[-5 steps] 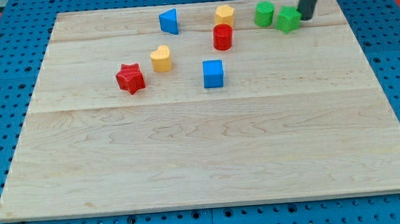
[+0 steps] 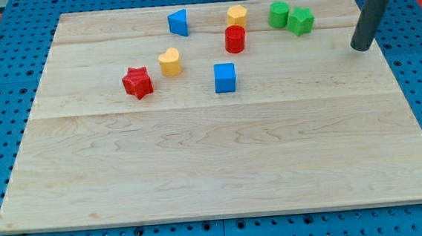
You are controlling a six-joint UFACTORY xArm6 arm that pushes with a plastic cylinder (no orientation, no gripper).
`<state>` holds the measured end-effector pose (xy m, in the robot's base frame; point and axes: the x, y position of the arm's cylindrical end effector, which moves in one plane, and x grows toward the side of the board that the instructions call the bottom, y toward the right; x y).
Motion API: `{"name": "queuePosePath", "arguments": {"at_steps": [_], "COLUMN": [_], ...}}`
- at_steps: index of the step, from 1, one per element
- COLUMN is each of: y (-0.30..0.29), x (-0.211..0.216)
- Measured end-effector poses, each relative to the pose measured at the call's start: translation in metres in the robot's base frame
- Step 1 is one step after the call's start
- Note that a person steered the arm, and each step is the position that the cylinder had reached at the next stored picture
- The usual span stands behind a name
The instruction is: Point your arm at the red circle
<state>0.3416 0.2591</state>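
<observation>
My tip (image 2: 360,48) rests on the wooden table (image 2: 214,162) near its right edge, well to the right of the red circle (image 2: 234,39) and below-right of the green star (image 2: 302,20); the arm ends in a bare rod, so it carries no fingers to be open or closed. The red circle stands near the view's top centre, just below the yellow hexagon (image 2: 236,15) and above the blue cube (image 2: 224,77), with the green circle (image 2: 279,14) touching the green star to its right. Further left sit the blue triangle (image 2: 178,22), yellow heart (image 2: 169,61) and red star (image 2: 138,82).
</observation>
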Motion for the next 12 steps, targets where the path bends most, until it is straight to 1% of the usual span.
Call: {"name": "queuePosePath", "arguments": {"at_steps": [2,4,7,8,9,10,11,12], "y": [0.0,-0.051,-0.052,-0.118,-0.13,-0.191,-0.206,-0.203], "x": [0.0,0.002,0.002,0.002,0.003,0.015,0.011,0.011]}}
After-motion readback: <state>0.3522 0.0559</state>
